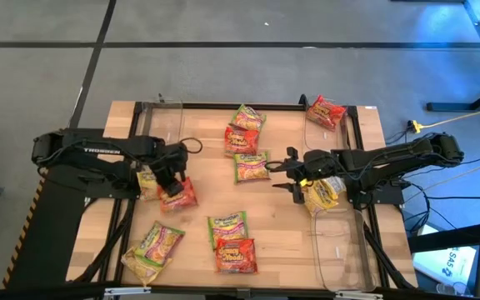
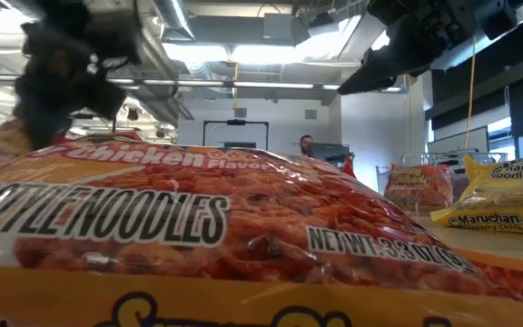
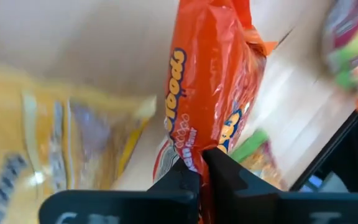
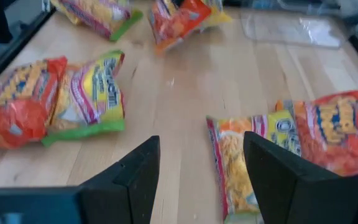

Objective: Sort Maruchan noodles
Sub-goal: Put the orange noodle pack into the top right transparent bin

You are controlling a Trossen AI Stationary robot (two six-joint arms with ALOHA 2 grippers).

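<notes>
the left pincer [image 1: 172, 185] pinches a red-orange noodle packet [image 1: 182, 194] at the left side of the wooden counter [image 1: 282, 225], beside a yellow packet [image 1: 147, 182]. the right pincer [image 1: 288, 174] hovers spread apart mid-counter, with other packets scattered around.

The big red-orange crinkly plastic noodle packet [image 2: 243, 227] reads "Chicken", "NOODLES", "NET WT. 3.3 OZ"; right of it, the yellow packet [image 2: 507, 195] reads "Ramen Noodle Soup", "Maruchan".
</notes>
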